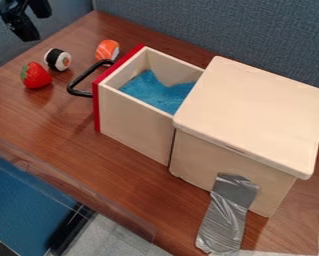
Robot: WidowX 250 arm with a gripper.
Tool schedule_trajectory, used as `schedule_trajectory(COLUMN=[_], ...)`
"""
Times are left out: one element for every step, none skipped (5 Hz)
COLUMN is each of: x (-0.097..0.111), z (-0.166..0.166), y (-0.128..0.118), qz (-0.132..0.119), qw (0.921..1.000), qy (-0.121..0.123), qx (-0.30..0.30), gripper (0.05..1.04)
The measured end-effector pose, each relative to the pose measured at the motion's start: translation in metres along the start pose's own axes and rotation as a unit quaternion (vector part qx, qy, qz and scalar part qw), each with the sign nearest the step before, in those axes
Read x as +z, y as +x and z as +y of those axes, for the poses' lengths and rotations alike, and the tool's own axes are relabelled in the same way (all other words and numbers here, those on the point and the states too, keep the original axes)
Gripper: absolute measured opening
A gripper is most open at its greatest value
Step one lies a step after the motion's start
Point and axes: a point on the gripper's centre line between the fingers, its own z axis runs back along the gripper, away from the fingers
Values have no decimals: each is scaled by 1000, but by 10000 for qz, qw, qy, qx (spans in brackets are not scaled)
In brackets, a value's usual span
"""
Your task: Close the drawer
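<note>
The end effector (36,26) hangs high at the view's upper left with its fingers set wide, beyond the toys and above the bench's (88,30) far edge. The drawer (136,121), pale smooth wood with a thin red front and bent black handle (77,85), stands pulled out from its round-cornered cabinet (255,115), crumpled blue cloth (155,94) inside. A narrow gap parts the handle from the glossy strawberry (36,76) and sushi roll (57,59), orange-topped sushi (107,50) sits close to its far end, and wrinkled silver tape (225,220) runs from cabinet to wood-grained bench
</note>
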Motion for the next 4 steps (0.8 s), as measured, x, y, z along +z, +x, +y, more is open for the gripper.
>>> schedule_trajectory(x=[-8, -25, -42, -45], z=[-11, -24, -33, -31], y=[0, 3, 18, 26], qz=[-43, -36, -40, 23], qw=[9994, 9987, 9979, 9981], qy=[-139, -298, -424, -370], qx=[-315, -402, -481, -498], gripper=[1000, 1001, 1001, 1001])
